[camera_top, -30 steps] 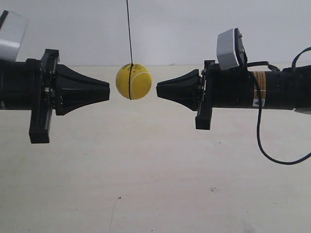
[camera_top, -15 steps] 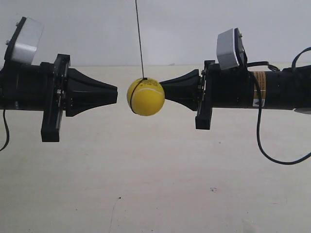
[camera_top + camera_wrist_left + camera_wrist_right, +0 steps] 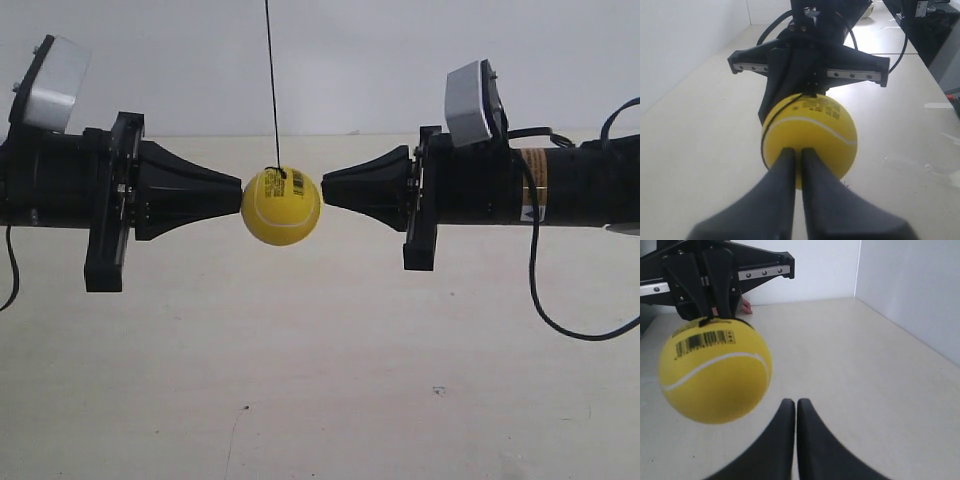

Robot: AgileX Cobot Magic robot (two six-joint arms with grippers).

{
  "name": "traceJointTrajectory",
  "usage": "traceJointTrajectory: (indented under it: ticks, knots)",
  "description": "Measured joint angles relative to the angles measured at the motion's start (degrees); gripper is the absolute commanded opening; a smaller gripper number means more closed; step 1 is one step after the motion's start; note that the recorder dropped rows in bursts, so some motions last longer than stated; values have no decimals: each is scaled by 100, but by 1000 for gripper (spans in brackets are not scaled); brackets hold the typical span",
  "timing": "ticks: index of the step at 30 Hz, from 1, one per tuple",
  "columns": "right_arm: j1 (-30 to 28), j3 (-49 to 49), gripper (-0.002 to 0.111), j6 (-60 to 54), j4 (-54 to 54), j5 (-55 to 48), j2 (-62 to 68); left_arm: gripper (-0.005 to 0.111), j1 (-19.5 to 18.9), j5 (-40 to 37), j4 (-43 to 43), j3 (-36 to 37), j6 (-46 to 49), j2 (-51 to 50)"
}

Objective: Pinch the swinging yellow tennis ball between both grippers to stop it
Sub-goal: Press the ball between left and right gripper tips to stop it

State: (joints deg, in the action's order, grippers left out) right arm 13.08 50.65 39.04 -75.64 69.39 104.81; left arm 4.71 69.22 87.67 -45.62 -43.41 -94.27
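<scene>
The yellow tennis ball (image 3: 281, 206) hangs on a thin black string (image 3: 272, 90) between the two cone tips, its barcode sticker facing the exterior camera. The left gripper (image 3: 240, 197), on the arm at the exterior view's left, is shut and its tip touches the ball's side. In the left wrist view the ball (image 3: 810, 132) sits right against the shut left gripper (image 3: 799, 150). The right gripper (image 3: 325, 187) is shut and stands a sliver away from the ball. In the right wrist view the ball (image 3: 715, 372) hangs off to one side of the shut right gripper (image 3: 796, 401).
A pale table (image 3: 320, 380) lies well below both arms and a white wall (image 3: 350, 60) stands behind. A black cable (image 3: 535, 280) loops down from the arm at the exterior view's right. Dark equipment (image 3: 935, 25) stands beyond the table's edge.
The left arm shifted toward the ball a second ago, then held. The ball swung against the right tip, then back; it now rests on the left tip.
</scene>
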Motion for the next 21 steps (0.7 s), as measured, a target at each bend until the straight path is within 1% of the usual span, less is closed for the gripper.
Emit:
traceJointTrajectory:
  ticks: [21]
  knots:
    - [0, 122, 0, 172, -256, 0, 0, 5, 0, 20, 0, 0, -32, -4]
